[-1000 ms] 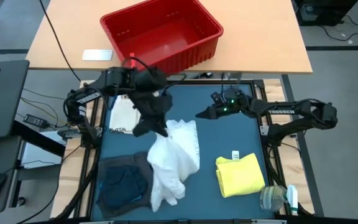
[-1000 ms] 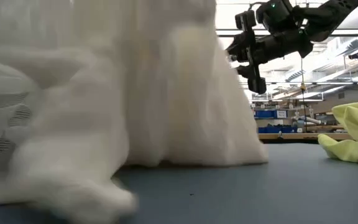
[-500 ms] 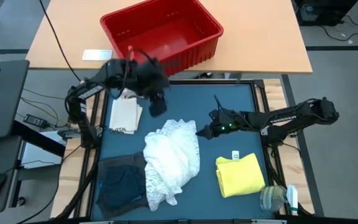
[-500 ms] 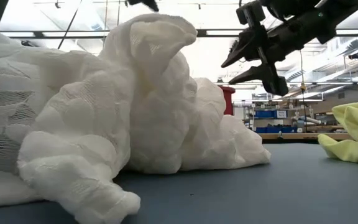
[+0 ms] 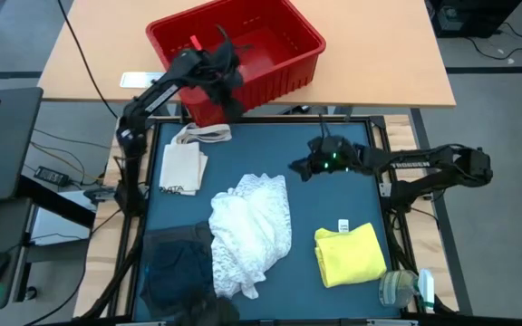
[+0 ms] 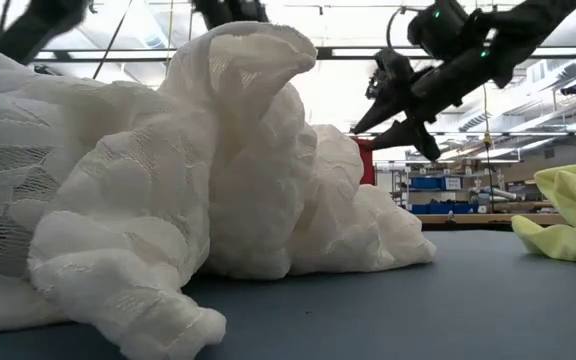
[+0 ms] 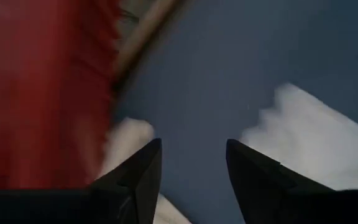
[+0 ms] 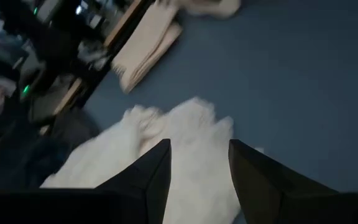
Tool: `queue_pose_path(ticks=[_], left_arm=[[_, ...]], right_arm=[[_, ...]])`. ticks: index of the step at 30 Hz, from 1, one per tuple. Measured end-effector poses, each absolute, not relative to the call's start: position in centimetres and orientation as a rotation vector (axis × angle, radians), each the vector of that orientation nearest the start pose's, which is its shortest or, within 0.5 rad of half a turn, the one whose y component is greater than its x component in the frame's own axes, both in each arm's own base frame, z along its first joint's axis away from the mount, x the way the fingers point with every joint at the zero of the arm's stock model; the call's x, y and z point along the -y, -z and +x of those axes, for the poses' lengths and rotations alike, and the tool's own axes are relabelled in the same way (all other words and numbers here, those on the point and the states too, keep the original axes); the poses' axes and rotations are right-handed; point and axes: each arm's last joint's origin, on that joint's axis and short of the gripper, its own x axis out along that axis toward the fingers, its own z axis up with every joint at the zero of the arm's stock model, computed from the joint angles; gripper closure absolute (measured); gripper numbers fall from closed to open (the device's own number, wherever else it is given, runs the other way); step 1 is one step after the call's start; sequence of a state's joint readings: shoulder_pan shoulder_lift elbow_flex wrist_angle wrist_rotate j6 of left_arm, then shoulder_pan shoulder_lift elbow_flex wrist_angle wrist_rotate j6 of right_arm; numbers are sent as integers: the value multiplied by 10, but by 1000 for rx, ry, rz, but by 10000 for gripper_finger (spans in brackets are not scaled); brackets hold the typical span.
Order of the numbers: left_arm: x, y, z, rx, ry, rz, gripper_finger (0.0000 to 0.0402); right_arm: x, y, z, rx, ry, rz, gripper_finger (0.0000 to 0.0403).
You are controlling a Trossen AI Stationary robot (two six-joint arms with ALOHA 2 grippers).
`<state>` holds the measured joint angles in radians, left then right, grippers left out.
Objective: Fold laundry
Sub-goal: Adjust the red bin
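The large white lacy garment [image 5: 248, 231] lies in a crumpled heap in the middle of the table and fills the left of the low view [image 6: 168, 180]. The yellow garment [image 5: 349, 254] lies folded near the right edge. Dark grey and navy garments [image 5: 179, 267] are piled at the near left corner. My left gripper [image 5: 232, 101] hangs open in the air beside the red bin's near wall, holding nothing [image 7: 191, 146]. My right gripper [image 5: 295, 169] is open above the table, just beyond the white garment's far right corner [image 8: 197, 146], touching nothing [image 6: 396, 138].
A red bin [image 5: 234, 50] stands on the wooden table beyond the far edge. A cream tote bag [image 5: 184, 163] lies at the far left of the mat. A clear plastic item with green trim [image 5: 406, 288] sits in the near right corner. Bare blue mat [image 5: 333, 213] shows right of the white garment.
My left gripper held the white garment lifted above the table, then let it go. The garment fell into a heap. The left arm then swung down and toward the far edge, to the red bin. My right gripper dipped toward the garment and drew back.
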<state>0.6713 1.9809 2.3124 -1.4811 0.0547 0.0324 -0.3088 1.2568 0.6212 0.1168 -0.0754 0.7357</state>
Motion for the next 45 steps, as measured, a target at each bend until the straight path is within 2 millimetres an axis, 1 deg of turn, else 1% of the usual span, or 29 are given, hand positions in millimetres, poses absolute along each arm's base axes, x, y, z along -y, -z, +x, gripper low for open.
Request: queue_pose_path(ticks=[2,3,5,7,10,11,13,14,17,18,19,21,22,24,26,28,30,32,33,34,37,39,42,43,45], left_arm=[[-259,-386,299,-1024,-590,-378,220],[-271,-387,299,-957,-624,-373,221],[-293,-396,300,-775,-694,-347,221],[-313,-411,299,-564,-746,-303,221],[-337,-417,310,-332,-778,-243,221],[-344,-414,313,-293,-773,-245,221],[-355,-397,327,-260,-746,-276,221],[-359,-387,334,-266,-734,-299,221],[-367,-345,354,-360,-710,-400,221],[-368,-331,360,-395,-704,-445,221],[-369,-324,363,-405,-698,-469,221],[-366,-318,367,-427,-676,-518,221],[-365,-316,369,-433,-626,-525,221],[-358,-315,374,-456,-462,-499,225],[-346,-318,378,-486,-303,-440,232],[-333,-319,375,-524,-113,-473,242],[-315,-322,373,-593,-16,-502,250],[-304,-328,365,-646,32,-515,257],[-303,-332,358,-671,18,-519,259],[-304,-335,351,-686,-5,-522,261],[-309,-347,338,-685,-101,-478,268],[-307,-364,334,-632,-136,-435,272],[-297,-396,322,-536,-150,-388,279],[-292,-406,316,-515,-133,-368,282],[-279,-423,306,-482,-27,-333,286]], right_arm=[[93,-211,238,-383,433,799,235],[101,-211,235,-372,447,783,235],[117,-212,228,-359,478,737,235],[131,-212,220,-355,509,691,235],[150,-212,207,-345,557,650,235],[156,-212,203,-343,570,640,235],[166,-212,195,-334,602,621,235],[170,-212,191,-331,616,613,235],[181,-213,181,-321,645,598,235],[184,-212,178,-319,652,596,235],[187,-212,175,-318,656,595,235],[190,-213,171,-314,645,600,235],[192,-213,169,-312,636,607,235],[193,-212,167,-312,623,618,235],[194,-212,166,-312,617,622,235],[194,-212,166,-312,617,620,235],[194,-213,166,-311,613,609,235],[194,-213,166,-314,610,592,235],[193,-214,166,-317,593,583,235],[192,-213,166,-325,593,593,235],[193,-212,167,-318,579,586,235],[192,-215,169,-301,527,575,235],[187,-217,173,-290,384,581,235],[185,-217,175,-291,352,581,235],[182,-217,178,-301,316,583,235]])
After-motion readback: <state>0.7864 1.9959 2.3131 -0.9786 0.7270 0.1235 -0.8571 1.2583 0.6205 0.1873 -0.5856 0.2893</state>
